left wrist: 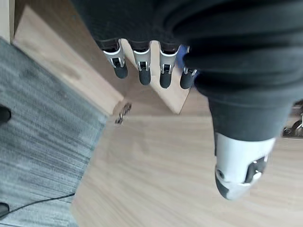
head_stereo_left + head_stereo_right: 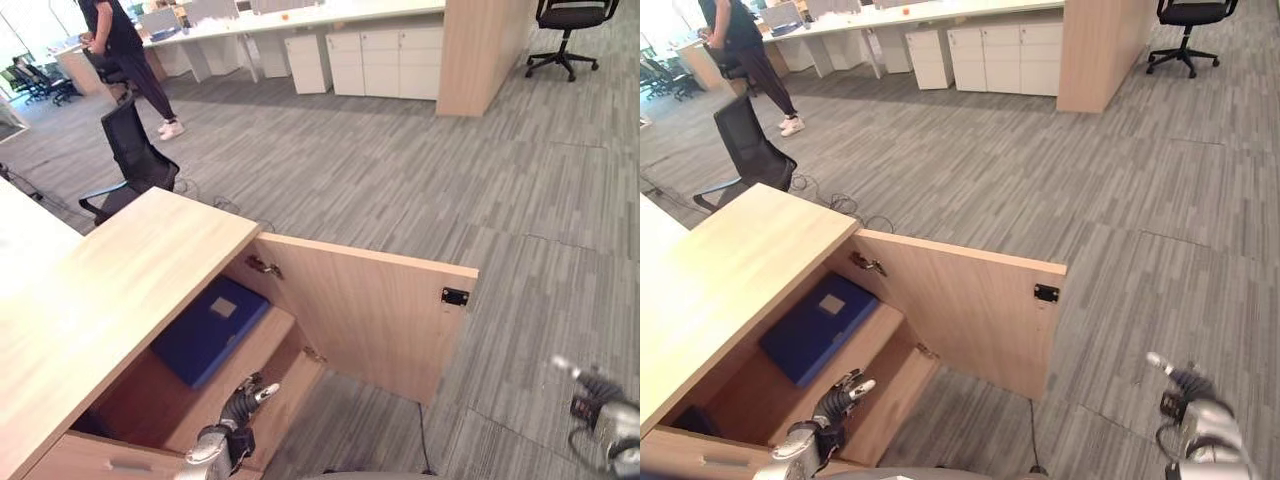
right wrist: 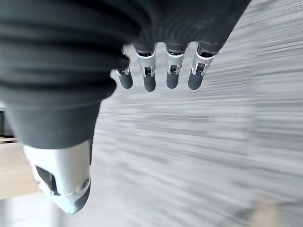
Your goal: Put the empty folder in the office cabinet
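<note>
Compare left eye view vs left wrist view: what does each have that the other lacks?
Left eye alone: the whole blue folder lying flat on the cabinet shelf, the cabinet top, the right hand over the carpet, a person standing by the far desks. Left wrist alone: the left hand close up, fingers straight, holding nothing. Both: the open door, its hinge, the carpet.

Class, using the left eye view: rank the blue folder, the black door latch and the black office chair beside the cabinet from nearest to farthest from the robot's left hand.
From the left hand:
1. Blue folder, on the cabinet shelf just beyond.
2. Black door latch, at the open door's outer edge.
3. Black office chair, past the cabinet's far end.
</note>
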`<state>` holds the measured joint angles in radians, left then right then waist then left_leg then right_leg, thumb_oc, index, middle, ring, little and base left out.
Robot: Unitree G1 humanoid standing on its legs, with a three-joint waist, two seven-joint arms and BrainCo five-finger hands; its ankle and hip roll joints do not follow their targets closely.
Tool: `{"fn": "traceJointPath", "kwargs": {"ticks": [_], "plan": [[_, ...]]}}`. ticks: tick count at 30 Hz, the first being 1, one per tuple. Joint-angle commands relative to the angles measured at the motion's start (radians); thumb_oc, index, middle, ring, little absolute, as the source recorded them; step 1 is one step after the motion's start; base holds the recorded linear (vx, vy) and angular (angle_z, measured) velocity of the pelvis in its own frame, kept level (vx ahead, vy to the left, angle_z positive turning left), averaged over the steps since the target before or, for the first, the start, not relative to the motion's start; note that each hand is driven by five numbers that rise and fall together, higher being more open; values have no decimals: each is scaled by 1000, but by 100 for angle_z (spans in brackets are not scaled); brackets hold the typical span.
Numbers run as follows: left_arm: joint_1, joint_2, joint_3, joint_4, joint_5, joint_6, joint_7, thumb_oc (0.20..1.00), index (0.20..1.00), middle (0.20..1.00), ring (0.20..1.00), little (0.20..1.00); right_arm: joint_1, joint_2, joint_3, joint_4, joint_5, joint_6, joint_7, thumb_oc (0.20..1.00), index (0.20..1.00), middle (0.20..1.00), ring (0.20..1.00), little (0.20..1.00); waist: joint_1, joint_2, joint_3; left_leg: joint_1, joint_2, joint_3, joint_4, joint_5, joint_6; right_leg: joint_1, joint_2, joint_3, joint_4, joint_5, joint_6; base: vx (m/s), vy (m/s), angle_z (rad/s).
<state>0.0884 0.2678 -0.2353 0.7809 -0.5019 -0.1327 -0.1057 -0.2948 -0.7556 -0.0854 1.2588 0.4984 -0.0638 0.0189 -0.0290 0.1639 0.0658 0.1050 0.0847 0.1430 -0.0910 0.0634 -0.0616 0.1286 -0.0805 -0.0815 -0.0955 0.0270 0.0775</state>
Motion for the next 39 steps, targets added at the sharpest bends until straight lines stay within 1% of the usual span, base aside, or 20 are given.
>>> {"fn": "traceJointPath", "kwargs": {"ticks": [1, 3, 4, 5, 6, 7, 8, 9, 12, 17, 20, 22, 24, 27, 29, 31, 32, 35, 39], "plan": [[-31, 27, -4, -19, 13, -48, -13, 1000, 1000, 1000, 1000, 1000, -78, 5, 40, 68, 42, -32, -8, 1000, 1000, 1000, 1000, 1000, 32, -99, -30, 28, 24, -11, 7, -43, -72, 17, -77, -73, 8, -65, 96, 35, 34, 15], [-26, 38, -23, -24, 17, -47, -16, 1000, 1000, 1000, 1000, 1000, -159, -6, 94, 56, 31, -30, -7, 1000, 1000, 1000, 1000, 1000, 51, -108, -37, 27, 22, -18, 5, -43, -71, 22, -80, -82, 8, -64, 97, 30, 31, 16], [-26, 37, -20, -25, 17, -47, -15, 1000, 1000, 1000, 1000, 1000, -164, -6, 98, 59, 32, -30, -7, 1000, 1000, 1000, 1000, 1000, 49, -108, -36, 27, 22, -19, 5, -43, -71, 23, -80, -82, 8, -65, 98, 33, 37, 12], [-23, 43, -32, -29, 15, -44, -16, 1000, 1000, 1000, 1000, 1000, -225, -8, 139, 48, 24, -28, -7, 1000, 1000, 1000, 1000, 1000, 62, -114, -39, 27, 20, -25, 4, -43, -70, 26, -81, -88, 8, -63, 97, 16, 22, 9], [-23, 42, -30, -30, 15, -44, -16, 1000, 1000, 1000, 1000, 1000, -228, -8, 141, 49, 24, -28, -7, 1000, 1000, 1000, 1000, 1000, 61, -113, -38, 27, 20, -25, 4, -43, -70, 26, -81, -88, 8, -63, 97, 20, 31, 8], [-22, 47, -41, -39, 13, -42, -16, 1000, 1000, 1000, 1000, 1000, -278, -3, 172, 43, 19, -27, -10, 1000, 1000, 1000, 1000, 1000, 73, -119, -39, 24, 19, -32, 4, -42, -69, 28, -82, -93, 8, -62, 96, 5, 10, 12], [-22, 46, -40, -39, 13, -41, -16, 1000, 1000, 1000, 1000, 1000, -282, -3, 175, 45, 20, -27, -10, 1000, 1000, 1000, 1000, 1000, 71, -119, -38, 23, 19, -33, 4, -42, -69, 28, -82, -94, 8, -62, 96, 14, 23, 11], [-20, 50, -46, -50, 6, -40, -15, 1000, 1000, 1000, 1000, 1000, -317, 2, 196, 32, 21, -28, -11, 1000, 1000, 1000, 1000, 1000, 81, -123, -39, 21, 18, -39, 5, -40, -68, 28, -81, -95, 8, -61, 95, 10, 17, 12], [-22, 56, -56, -65, -3, -36, -15, 1000, 1000, 1000, 1000, 1000, -380, 16, 234, 23, 21, -25, -16, 1000, 1000, 1000, 1000, 1000, 93, -128, -41, 16, 17, -48, 5, -38, -68, 33, -81, -106, 8, -62, 93, 14, 16, 13], [-17, 64, -71, -110, -17, -29, -16, 1000, 1000, 1000, 1000, 1000, -437, 89, 288, 28, 11, -17, -16, 1000, 1000, 1000, 1000, 1000, 124, -135, -41, 4, 13, -75, 6, -35, -66, 41, -81, -127, 8, -63, 89, 7, 8, 20], [-14, 63, -78, -108, -13, -24, -16, 1000, 1000, 1000, 1000, 1000, -441, 164, 312, 22, 3, -13, -15, 1000, 1000, 1000, 1000, 1000, 139, -135, -40, -1, 12, -89, 6, -32, -65, 44, -81, -139, 8, -65, 87, 4, 11, 14], [-12, 58, -79, -105, -14, -21, -14, 1000, 1000, 1000, 1000, 1000, -426, 223, 332, 13, -9, -13, -14, 1000, 1000, 1000, 1000, 1000, 150, -134, -37, -4, 11, -99, 7, -29, -65, 44, -80, -144, 8, -65, 86, 0, 3, 6], [-9, 51, -78, -100, -10, -16, -14, 1000, 1000, 1000, 1000, 1000, -376, 312, 358, 2, -37, -8, -11, 1000, 1000, 1000, 1000, 1000, 166, -134, -34, -15, 11, -115, 7, -24, -67, 45, -79, -162, 8, -68, 82, -4, 0, 4], [-9, 43, -68, -85, -5, -12, -8, 1000, 1000, 1000, 1000, 1000, -298, 396, 377, -27, -53, -8, -7, 1000, 1000, 1000, 1000, 1000, 176, -134, -29, -25, 11, -130, 8, -19, -69, 46, -77, -174, 8, -71, 78, -6, -2, 23], [-8, 35, -54, -77, -6, -10, -5, 1000, 1000, 1000, 1000, 1000, -245, 433, 390, -49, -65, -10, -2, 1000, 1000, 1000, 1000, 1000, 178, -134, -26, -30, 10, -141, 8, -17, -71, 47, -75, -183, 8, -72, 76, -9, -11, 13], [-8, 32, -46, -68, -8, -9, -2, 1000, 1000, 1000, 1000, 1000, -214, 446, 395, -63, -72, -10, 2, 1000, 1000, 1000, 1000, 1000, 176, -134, -26, -33, 9, -147, 9, -15, -72, 48, -74, -187, 8, -74, 75, -5, -12, 22], [-9, 27, -29, -56, -5, -9, 2, 1000, 1000, 1000, 1000, 1000, -148, 471, 402, -87, -83, -10, 15, 1000, 1000, 1000, 1000, 1000, 176, -135, -24, -37, 10, -155, 9, -13, -74, 50, -72, -198, 8, -77, 73, 2, -16, 27], [-14, 21, 0, -38, 3, -12, 12, 1000, 1000, 1000, 1000, 1000, -45, 496, 402, -132, -86, -14, 36, 1000, 1000, 1000, 1000, 1000, 175, -136, -21, -42, 10, -170, 9, -9, -77, 54, -70, -212, 8, -81, 70, 5, -18, 21], [-13, 16, 42, -10, 10, -15, 28, 1000, 1000, 1000, 1000, 1000, 88, 505, 415, -249, -108, -17, 60, 1000, 1000, 1000, 1000, 1000, 164, -140, -18, -48, 12, -188, 9, -4, -84, 58, -68, -227, 8, -85, 66, -6, -31, 28]]}}
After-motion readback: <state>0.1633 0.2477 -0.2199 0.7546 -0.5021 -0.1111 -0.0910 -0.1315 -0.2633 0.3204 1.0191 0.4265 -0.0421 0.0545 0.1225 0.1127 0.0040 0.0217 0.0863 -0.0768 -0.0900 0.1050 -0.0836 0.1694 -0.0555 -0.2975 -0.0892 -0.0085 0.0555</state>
